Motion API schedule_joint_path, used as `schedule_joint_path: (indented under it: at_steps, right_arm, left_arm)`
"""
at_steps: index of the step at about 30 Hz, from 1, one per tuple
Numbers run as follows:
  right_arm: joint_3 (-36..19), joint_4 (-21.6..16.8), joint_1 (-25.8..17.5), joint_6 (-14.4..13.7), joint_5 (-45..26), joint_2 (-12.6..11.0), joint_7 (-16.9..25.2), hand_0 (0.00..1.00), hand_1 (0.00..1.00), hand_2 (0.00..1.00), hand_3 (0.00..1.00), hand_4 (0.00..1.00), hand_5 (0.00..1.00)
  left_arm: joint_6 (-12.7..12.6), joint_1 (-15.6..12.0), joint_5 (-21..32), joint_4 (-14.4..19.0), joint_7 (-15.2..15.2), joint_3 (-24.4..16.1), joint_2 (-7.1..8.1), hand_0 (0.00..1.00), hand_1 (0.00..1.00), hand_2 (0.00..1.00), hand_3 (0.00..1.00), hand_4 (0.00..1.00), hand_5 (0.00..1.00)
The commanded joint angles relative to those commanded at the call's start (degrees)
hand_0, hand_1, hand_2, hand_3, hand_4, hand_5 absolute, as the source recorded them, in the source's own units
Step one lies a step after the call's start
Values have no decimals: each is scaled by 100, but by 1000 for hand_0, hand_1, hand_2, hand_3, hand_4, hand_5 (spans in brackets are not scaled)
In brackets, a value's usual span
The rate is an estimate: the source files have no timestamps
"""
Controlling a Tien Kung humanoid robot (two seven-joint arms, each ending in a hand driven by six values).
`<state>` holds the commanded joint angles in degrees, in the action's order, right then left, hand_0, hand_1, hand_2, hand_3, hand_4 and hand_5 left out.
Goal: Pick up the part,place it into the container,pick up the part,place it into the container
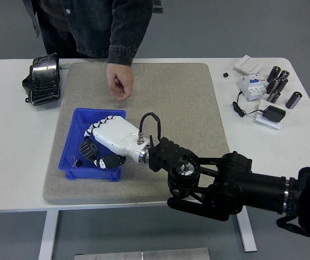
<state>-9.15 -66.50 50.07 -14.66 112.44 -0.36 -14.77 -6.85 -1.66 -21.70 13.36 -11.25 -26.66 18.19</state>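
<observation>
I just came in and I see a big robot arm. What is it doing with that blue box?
The robot's right hand is reaching into the blue bin on the grey mat, holding a black gear down inside it. It looks like it is putting the gear into the bin. A person stands at the far side of the table, with one hand hanging over the mat, holding nothing. The robot's left arm is not in the picture.

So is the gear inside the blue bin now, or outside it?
Inside. The gear sits within the blue bin's walls, under the fingers of the right hand; whether they grip it, cannot tell.
</observation>
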Motion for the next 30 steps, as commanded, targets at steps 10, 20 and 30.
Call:
schedule_joint_path:
  at_steps: [10,20,30]
  right_arm:
    - [-27,73,-74,136,8,-34,-21,779,824,864,833,933,514]
    - [-671,-618,-423,-20,-535,-481,55,787,823,869,842,943,525]
    - [-1715,-1460,-1215,-342,-239,-1660,-119,631,694,765,783,878,484]
  left_arm:
    - [-7,-8,15,0,-6,5,5,689,689,693,723,769,216]
    - [-15,-24,31,1,-11,5,-16,689,689,693,719,767,218]
    - [-18,-76,97,-3,-4,20,-42,688,689,693,716,765,218]
